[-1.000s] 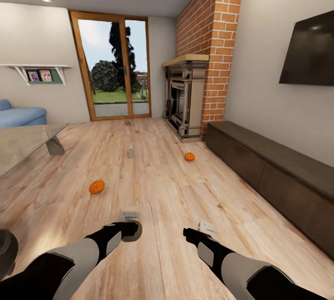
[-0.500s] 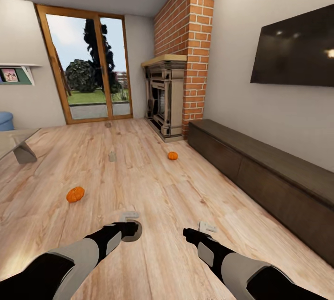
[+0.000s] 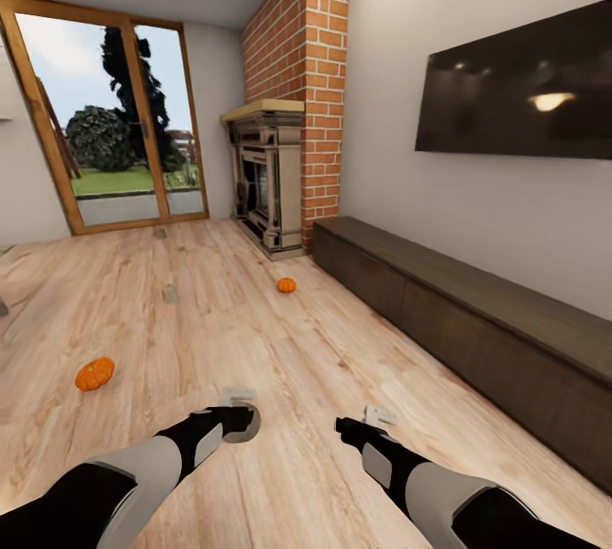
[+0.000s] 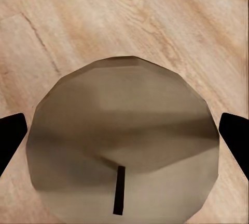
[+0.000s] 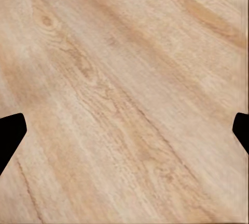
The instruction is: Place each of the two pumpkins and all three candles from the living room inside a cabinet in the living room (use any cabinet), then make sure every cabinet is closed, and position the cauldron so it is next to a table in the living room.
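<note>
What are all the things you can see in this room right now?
Small ribbed orange pumpkins: two on the wood floor, nearer one, farther one by the cabinet.
Short off-white pillar candles: one held in the left end effector, two small on the floor.
Long dark brown wooden cabinet: one, closed, along the wall.
Black TV: one, on the wall.
Grey fireplace: one, against brick.
Left end effector: shut on a candle.
Right end effector: open.
</note>
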Motion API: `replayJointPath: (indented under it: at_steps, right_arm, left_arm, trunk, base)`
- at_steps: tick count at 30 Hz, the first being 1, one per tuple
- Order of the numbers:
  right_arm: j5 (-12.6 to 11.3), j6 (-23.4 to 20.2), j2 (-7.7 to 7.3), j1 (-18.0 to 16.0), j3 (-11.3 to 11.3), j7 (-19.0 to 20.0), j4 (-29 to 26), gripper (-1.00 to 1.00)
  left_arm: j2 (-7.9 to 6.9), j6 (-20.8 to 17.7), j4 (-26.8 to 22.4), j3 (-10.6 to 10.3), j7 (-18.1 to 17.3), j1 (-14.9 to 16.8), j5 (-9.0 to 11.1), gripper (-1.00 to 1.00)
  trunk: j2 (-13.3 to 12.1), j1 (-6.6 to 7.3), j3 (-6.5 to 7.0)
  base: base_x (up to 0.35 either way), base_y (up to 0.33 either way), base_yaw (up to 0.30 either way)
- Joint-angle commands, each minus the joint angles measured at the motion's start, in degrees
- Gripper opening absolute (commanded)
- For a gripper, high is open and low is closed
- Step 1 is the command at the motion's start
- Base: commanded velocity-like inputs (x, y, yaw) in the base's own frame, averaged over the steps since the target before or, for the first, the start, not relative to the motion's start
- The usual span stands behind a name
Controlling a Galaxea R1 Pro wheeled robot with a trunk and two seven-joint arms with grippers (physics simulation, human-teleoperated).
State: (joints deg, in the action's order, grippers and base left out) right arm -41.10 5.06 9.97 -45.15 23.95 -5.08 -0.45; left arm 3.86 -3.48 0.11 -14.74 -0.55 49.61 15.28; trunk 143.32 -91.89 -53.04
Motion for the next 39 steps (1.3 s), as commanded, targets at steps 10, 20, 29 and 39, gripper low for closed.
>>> replayJointPath:
  at_steps: [10, 20, 29, 39]
  right_arm:
    - [-0.5, 0.1, 0.02, 0.0, 0.5, -0.2, 0.0, 1.00]
    - [-0.5, 0.1, 0.02, 0.0, 0.5, -0.2, 0.0, 1.00]
    - [-0.5, 0.1, 0.02, 0.0, 0.5, -0.2, 0.0, 1.00]
    - [-0.5, 0.1, 0.02, 0.0, 0.5, -0.2, 0.0, 1.00]
  left_arm:
    - [0.00, -0.2, 0.0, -0.5, -0.1, 0.0, 0.6, -1.00]
    - [0.00, -0.2, 0.0, -0.5, -0.1, 0.0, 0.5, -1.00]
    - [0.00, -0.2, 0.0, -0.5, -0.1, 0.0, 0.6, -1.00]
    - [0.00, -0.2, 0.0, -0.5, -0.1, 0.1, 0.6, -1.00]
  trunk:
    - [0.0, 0.01, -0.05]
    - [0.0, 0.01, 0.22]
    - [0.0, 0.01, 0.51]
    - [0.0, 0.01, 0.74]
  base:
    - [0.000, 0.000, -0.060]
    - [0.000, 0.000, -0.245]
    - [0.000, 0.000, -0.271]
    - [0.000, 0.000, -0.164]
